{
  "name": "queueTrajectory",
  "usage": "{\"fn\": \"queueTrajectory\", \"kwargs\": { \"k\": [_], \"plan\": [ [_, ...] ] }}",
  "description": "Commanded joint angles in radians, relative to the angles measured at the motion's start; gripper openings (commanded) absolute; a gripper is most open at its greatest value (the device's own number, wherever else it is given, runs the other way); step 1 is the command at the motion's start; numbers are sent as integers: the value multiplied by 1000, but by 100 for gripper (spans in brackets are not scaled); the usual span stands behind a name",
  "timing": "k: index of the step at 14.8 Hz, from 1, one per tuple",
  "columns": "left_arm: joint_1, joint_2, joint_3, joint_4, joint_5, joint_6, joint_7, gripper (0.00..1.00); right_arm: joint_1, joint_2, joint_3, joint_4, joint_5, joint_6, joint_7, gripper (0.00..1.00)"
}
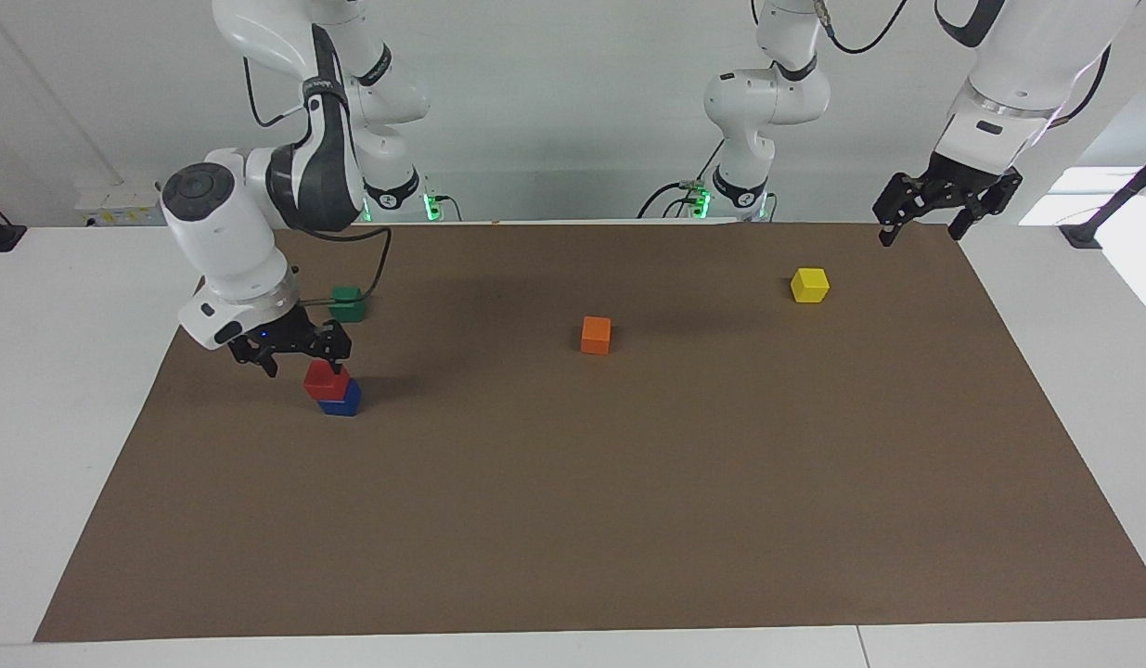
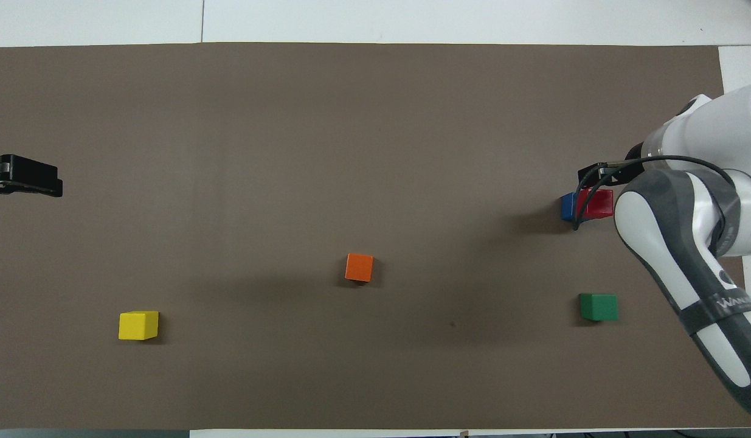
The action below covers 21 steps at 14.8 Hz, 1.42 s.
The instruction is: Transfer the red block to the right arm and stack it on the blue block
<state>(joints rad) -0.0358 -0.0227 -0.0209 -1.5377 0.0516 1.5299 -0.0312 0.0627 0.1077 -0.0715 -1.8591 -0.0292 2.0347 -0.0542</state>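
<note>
The red block (image 1: 326, 378) sits on top of the blue block (image 1: 341, 402), toward the right arm's end of the mat. It is slightly offset from the blue block, as the overhead view shows for the red block (image 2: 599, 202) and the blue block (image 2: 568, 205). My right gripper (image 1: 302, 365) is open and empty, raised just above the red block, with one fingertip (image 1: 335, 367) close to its top. My left gripper (image 1: 920, 227) is open and empty, and waits high over the middle of the mat's edge at the left arm's end.
A green block (image 1: 347, 302) lies nearer to the robots than the stack. An orange block (image 1: 596, 335) lies mid-mat. A yellow block (image 1: 809, 285) lies toward the left arm's end. The brown mat (image 1: 628, 510) covers the white table.
</note>
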Motion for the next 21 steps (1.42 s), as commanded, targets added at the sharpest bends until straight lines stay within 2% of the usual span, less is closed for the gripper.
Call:
{"fn": "queueTrajectory", "kwargs": {
  "k": [1,4,9,11,13,14,21],
  "plan": [
    [-7,-19,10,1,-12,-7,4,100,-9,-59,10,64,-11,-89,-29,100],
    [0,-26,12,-19,-12,-7,4,100,-14,-69,10,187,-11,-284,-29,100],
    [7,-43,13,-45,-12,-7,4,100,-15,-112,9,282,-11,-505,-30,100],
    [5,-43,12,-44,-12,-7,4,100,-59,-126,30,284,-6,-514,-30,100],
    [7,-43,13,-45,-12,-7,4,100,-147,-138,99,285,26,-527,-30,100],
    [7,-43,13,-45,-12,-7,4,100,-159,-148,110,287,29,-543,-30,100],
    [7,-43,13,-44,-12,-7,4,100,-164,-154,107,290,35,-567,-29,100]
  ]
}}
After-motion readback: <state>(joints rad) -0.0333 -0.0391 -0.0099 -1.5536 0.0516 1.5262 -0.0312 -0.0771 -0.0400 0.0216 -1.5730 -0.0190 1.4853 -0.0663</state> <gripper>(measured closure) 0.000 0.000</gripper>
